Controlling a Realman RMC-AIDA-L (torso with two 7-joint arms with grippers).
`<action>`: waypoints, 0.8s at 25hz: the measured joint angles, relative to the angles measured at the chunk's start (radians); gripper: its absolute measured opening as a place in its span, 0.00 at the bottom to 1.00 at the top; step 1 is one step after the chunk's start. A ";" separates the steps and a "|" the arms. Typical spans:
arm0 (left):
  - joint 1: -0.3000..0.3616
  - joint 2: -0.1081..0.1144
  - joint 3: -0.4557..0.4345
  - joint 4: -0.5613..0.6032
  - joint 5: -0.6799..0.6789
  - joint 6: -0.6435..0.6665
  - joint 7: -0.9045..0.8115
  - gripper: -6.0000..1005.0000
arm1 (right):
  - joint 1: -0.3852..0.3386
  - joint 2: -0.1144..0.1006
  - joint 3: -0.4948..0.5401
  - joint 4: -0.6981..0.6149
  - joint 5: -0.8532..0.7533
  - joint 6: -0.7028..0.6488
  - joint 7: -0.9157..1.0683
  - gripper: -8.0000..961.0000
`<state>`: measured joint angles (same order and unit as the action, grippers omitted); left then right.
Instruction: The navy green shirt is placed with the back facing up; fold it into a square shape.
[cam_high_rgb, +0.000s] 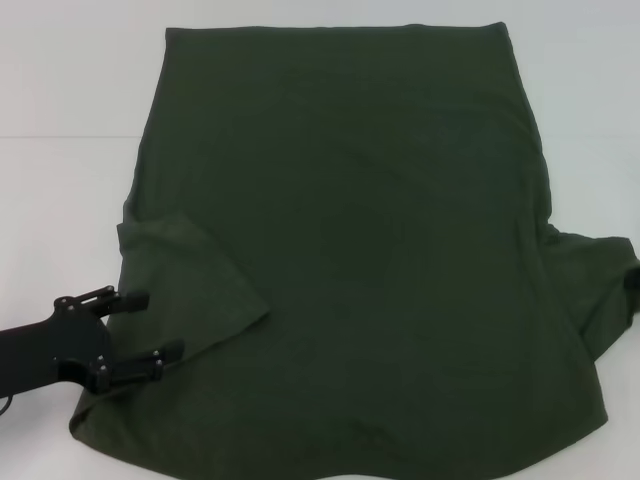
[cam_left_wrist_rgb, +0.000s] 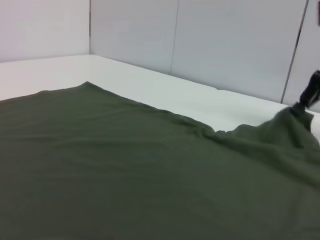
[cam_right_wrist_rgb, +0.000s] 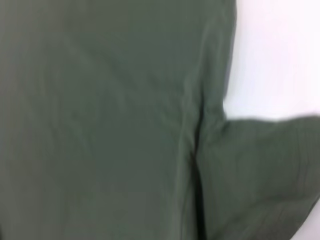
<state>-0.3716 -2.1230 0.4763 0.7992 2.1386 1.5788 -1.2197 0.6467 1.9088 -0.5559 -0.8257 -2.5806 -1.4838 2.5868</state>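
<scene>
The navy green shirt (cam_high_rgb: 350, 230) lies spread on the white table (cam_high_rgb: 60, 200), plain side up, hem at the far side. Its left sleeve (cam_high_rgb: 190, 285) is folded inward onto the body. My left gripper (cam_high_rgb: 152, 325) is at the shirt's near-left edge, open, its fingers hovering above that folded sleeve. My right gripper (cam_high_rgb: 632, 278) barely shows at the right edge, at the right sleeve (cam_high_rgb: 600, 290). In the left wrist view the right gripper (cam_left_wrist_rgb: 310, 95) pinches the sleeve tip, which rises in a peak off the shirt (cam_left_wrist_rgb: 125, 165). The right wrist view shows the shirt (cam_right_wrist_rgb: 100, 125), its sleeve seam and some white table.
Bare white table (cam_left_wrist_rgb: 150, 85) surrounds the shirt on the left and far sides. White wall panels (cam_left_wrist_rgb: 225, 45) stand behind the table. The shirt's near edge runs out of the head view at the bottom.
</scene>
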 joint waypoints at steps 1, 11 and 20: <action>0.001 0.000 0.000 0.000 0.000 0.002 -0.003 0.84 | -0.006 -0.003 0.018 -0.006 0.020 -0.001 -0.011 0.02; 0.013 0.000 -0.001 0.000 -0.011 0.021 -0.006 0.84 | -0.011 -0.012 0.055 -0.031 0.133 -0.005 -0.066 0.02; 0.017 0.000 -0.001 0.000 -0.011 0.021 -0.006 0.84 | 0.045 0.015 -0.082 -0.011 0.134 -0.017 -0.073 0.02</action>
<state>-0.3550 -2.1230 0.4755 0.7992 2.1273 1.6002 -1.2257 0.6915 1.9238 -0.6383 -0.8366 -2.4471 -1.5007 2.5137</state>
